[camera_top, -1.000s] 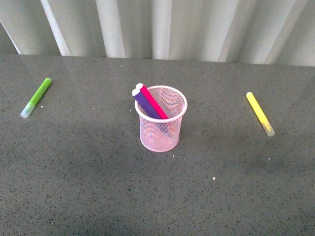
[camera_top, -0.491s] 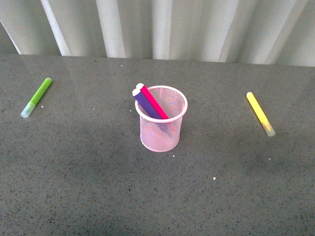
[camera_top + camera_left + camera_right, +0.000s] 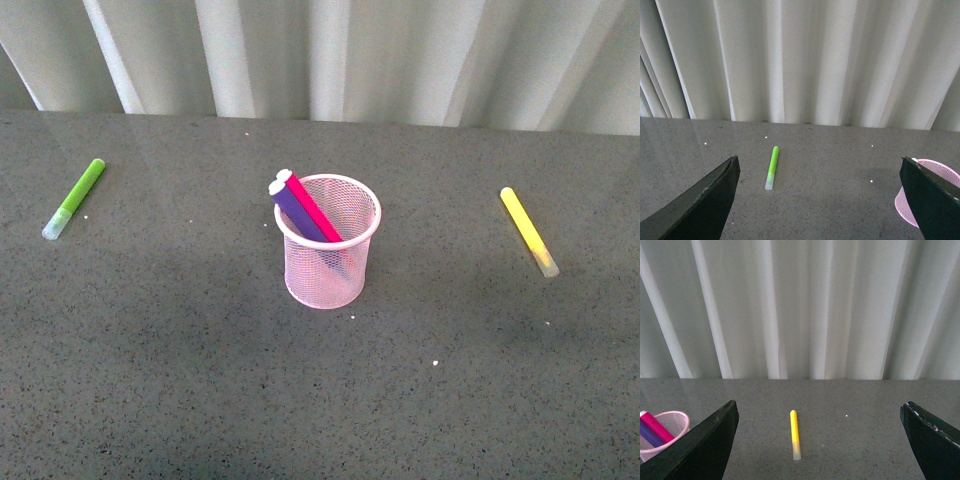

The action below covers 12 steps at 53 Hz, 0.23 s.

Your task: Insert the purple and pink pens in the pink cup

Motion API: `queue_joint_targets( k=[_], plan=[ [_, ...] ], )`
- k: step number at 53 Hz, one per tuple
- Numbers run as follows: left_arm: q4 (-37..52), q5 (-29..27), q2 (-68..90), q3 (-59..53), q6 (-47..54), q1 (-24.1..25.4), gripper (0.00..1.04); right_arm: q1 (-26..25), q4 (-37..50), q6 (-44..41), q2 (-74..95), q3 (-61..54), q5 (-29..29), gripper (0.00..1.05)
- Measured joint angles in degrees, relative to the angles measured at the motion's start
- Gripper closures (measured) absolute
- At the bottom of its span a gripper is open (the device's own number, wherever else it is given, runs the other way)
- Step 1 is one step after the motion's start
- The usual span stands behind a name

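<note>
The pink cup [image 3: 327, 243] stands upright mid-table in the front view. A purple pen [image 3: 297, 212] and a pink pen [image 3: 314, 209] lean together inside it, white tips poking over the rim toward the back left. Neither arm shows in the front view. My left gripper [image 3: 822, 210] is open with nothing between its fingers, and the pink cup [image 3: 906, 202] sits just beyond one finger. My right gripper [image 3: 820, 450] is open and holds nothing; the pink cup [image 3: 671, 426] with the pink pen [image 3: 656, 426] and purple pen [image 3: 649, 434] shows at that view's edge.
A lime-green marker [image 3: 74, 199] lies on the table's far left, also seen as the green marker [image 3: 771, 168] in the left wrist view. A yellow marker [image 3: 529, 231] lies at the right; the yellow marker [image 3: 795, 434] shows between the right fingers. A pleated white curtain [image 3: 330, 55] backs the table.
</note>
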Motion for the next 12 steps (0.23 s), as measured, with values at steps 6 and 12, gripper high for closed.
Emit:
queue_joint_targets(
  k=[6,12],
  plan=[
    [0.0,0.0,0.0,0.0,0.0,0.0,0.07,0.0,0.0,0.0,0.0,0.0,0.0,0.07],
    [0.0,0.0,0.0,0.0,0.0,0.0,0.07,0.0,0.0,0.0,0.0,0.0,0.0,0.07]
  ],
)
